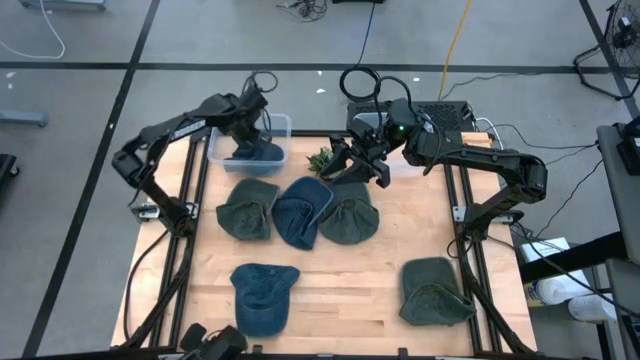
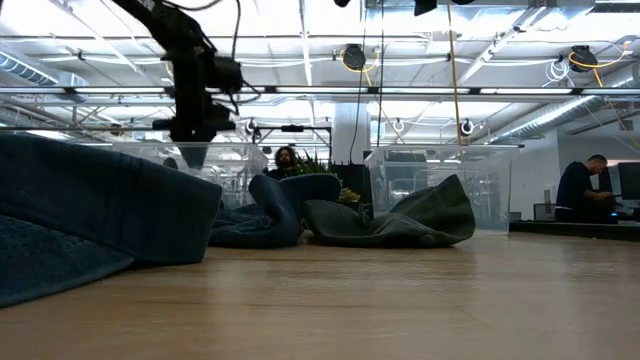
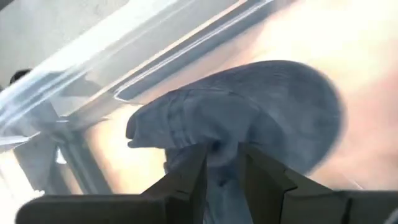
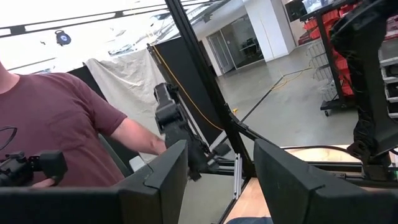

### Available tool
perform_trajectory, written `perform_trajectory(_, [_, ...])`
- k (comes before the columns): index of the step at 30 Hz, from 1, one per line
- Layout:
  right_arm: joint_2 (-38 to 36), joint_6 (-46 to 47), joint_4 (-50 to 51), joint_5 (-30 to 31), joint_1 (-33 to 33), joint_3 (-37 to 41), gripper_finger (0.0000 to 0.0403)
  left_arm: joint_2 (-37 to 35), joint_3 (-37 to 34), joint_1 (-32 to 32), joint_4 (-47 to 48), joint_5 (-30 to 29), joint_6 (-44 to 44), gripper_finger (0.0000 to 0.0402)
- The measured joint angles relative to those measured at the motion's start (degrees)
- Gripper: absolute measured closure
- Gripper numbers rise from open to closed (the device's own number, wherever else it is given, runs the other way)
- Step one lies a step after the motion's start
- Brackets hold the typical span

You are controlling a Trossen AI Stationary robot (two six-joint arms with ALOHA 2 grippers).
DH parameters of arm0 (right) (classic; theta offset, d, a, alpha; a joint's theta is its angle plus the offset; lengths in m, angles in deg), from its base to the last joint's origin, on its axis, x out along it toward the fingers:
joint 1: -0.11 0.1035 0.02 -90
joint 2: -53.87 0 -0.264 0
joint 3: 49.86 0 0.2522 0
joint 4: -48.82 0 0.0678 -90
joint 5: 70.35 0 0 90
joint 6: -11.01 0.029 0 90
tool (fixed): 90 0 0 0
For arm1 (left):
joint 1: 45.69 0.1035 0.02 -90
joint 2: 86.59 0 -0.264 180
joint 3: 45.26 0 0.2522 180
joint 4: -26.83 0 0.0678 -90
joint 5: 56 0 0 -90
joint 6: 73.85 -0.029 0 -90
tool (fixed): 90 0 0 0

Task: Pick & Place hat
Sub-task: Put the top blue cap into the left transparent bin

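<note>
left arm (image 1: 160,135): dark jointed links, black cable loop at 12 o'clock of its wrist | right arm (image 1: 490,160): dark links, green light near the wrist, black cable loop at 11 o'clock | right gripper (image 4: 221,177): two broad flat dark fingers | left gripper (image 3: 219,177): dark angular fingers

Left gripper (image 1: 255,135) hemmed in by walls of clear bin (image 1: 281,122); bin floor beneath it covered by blue hat (image 1: 256,151), lying loose below fingers (image 3: 186,180). Exit left open only upward. Right gripper (image 1: 350,160), jaws apart, held above table; potted plant (image 1: 322,158) just beside it, second clear bin (image 2: 440,180) close behind. Below and nearer front, path blocked by three-hat cluster (image 1: 298,210). Bare wood (image 1: 340,290) left free between front hats.
</note>
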Motion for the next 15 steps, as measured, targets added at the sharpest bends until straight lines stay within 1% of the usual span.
perform_trajectory(2, [0.0, -0.06, -0.01, 0.01, 0.0, -0.01, 0.0232, -2.69, 0.0, 0.0, -0.13, 3.14, -2.87, 0.0305])
perform_trajectory(6, [0.0, -1.6, -0.11, 0.94, 0.0, 0.01, 0.0232, -7.87, 0.0, 0.0, -0.52, 12.85, -7.53, 0.0305])
perform_trajectory(10, [0.0, -1.29, -0.15, 1.64, -0.02, 0.01, 0.0232, -13.35, 0.0, -0.04, -2.58, 21.9, -6.9, 0.0304])
perform_trajectory(12, [0.0, -1.44, -0.17, 1.74, -0.02, 0.01, 0.0232, -15.96, 0.0, -0.17, -4.03, 24.46, -6.01, 0.0304])
perform_trajectory(15, [0.0, -1.95, -0.14, 2.45, -0.02, -0.01, 0.0232, -19.45, 0.0, -0.44, -6.46, 26.72, -4.21, 0.0296])
